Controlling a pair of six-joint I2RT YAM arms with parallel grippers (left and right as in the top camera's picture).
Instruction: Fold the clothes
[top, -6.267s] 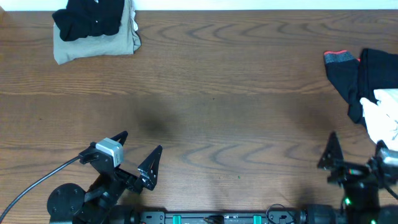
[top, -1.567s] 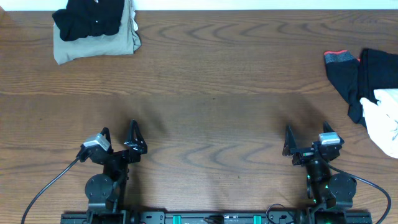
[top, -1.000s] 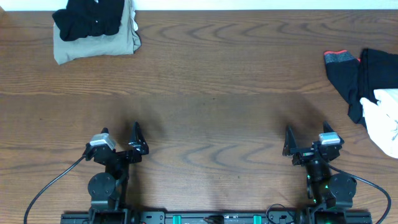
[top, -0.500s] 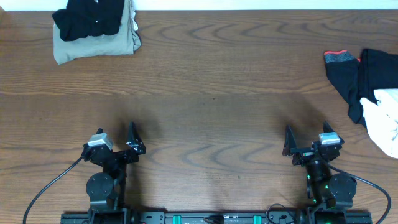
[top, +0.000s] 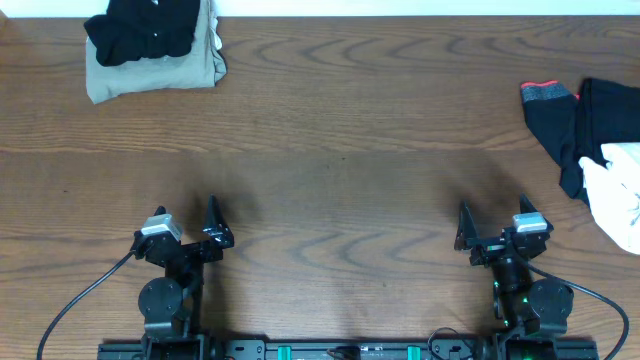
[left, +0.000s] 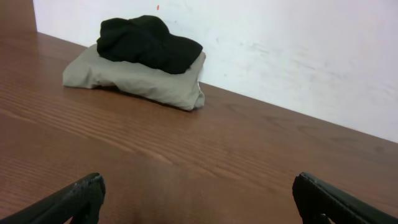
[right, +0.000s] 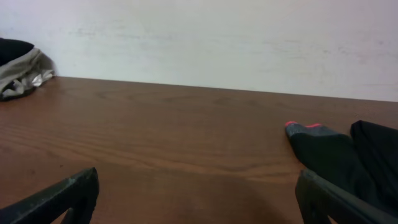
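A folded black garment rests on a folded khaki one at the far left corner; the left wrist view shows the black garment on top of the khaki one. At the right edge lies a loose pile of clothes: a black piece with red-orange trim, a black piece and a white piece. The right wrist view catches the trimmed piece. My left gripper and right gripper stand open near the front edge, nothing between their fingers.
The brown wooden table stretches between the two heaps of clothes. A white wall runs behind the far edge. Cables trail from both grippers at the front.
Since a second ago my left gripper has edged slightly left. Further back, both arms turned to face the far edge. The clothes have not moved.
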